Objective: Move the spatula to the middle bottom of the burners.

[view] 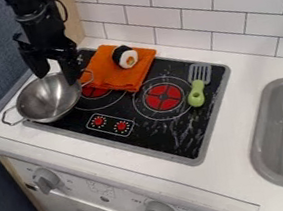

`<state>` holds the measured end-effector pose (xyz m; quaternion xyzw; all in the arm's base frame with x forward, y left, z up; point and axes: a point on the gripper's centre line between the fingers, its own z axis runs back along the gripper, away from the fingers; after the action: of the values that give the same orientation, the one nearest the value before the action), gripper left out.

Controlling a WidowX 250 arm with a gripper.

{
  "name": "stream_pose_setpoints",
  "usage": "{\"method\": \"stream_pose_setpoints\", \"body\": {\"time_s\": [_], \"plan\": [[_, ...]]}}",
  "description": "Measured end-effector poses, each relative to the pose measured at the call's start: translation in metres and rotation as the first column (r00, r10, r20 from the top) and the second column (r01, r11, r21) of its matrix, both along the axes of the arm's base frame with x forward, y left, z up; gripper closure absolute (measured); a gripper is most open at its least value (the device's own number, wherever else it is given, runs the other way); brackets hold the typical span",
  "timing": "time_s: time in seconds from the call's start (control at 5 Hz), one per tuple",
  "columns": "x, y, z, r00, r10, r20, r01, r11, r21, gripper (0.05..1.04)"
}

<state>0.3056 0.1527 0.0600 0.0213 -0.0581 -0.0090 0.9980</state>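
White tiled wall (158, 24), black stovetop (181, 144): spatula on the side away from the gripper

The spatula with green handle and slotted metal head (197, 94) lies on the right side of the stovetop, just beside the right red burner (163, 97). The black two-finger gripper (58, 79) is at the other side, over the round metal bowl (48, 98) with loop handles. Its fingers are apart, with nothing held between them; whether the tips touch the bowl, I cannot tell.

So the spatula is well apart from the gripper, to the right and somewhat lower in the view. Between them lie the folded orange cloth (109, 74), the toy sushi (125, 57) on it, and the burner. The spatula's long axis goes from the wall side to the front, head toward the wall — roughly across the gripper's way.

I judge that the grasp is still to be made: the arm should cross high above the cloth, close on the handle, then bring the spatula toward the front middle — near the red knobs (110, 125).
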Motion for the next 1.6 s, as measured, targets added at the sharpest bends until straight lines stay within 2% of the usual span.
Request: {"method": "stream_pose_setpoints", "body": {"time_s": [0.2,0.4,0.6,0.8,1.0,1.2,1.4,1.6], "plan": [[-0.001,-0.003,-0.01,1.0,-0.005,-0.026,0.004,1.0,-0.019,0.082],[0.013,-0.05,-0.008,0.992,-0.126,-0.003,0.126,0.989,-0.076,0.082],[0.028,-0.106,0.011,0.954,-0.293,0.056,0.297,0.952,-0.074,0.082],[0.042,-0.153,0.019,0.913,-0.394,0.105,0.404,0.909,-0.104,0.082],[0.054,-0.2,-0.02,0.917,-0.398,0.015,0.395,0.905,-0.16,0.082],[0.067,-0.22,-0.048,0.912,-0.409,-0.028,0.403,0.907,-0.12,0.082],[0.079,-0.224,-0.054,0.906,-0.422,-0.032,0.419,0.905,-0.069,0.133],[0.079,-0.221,-0.056,0.908,-0.415,-0.053,0.413,0.91,-0.046,0.411]]}}
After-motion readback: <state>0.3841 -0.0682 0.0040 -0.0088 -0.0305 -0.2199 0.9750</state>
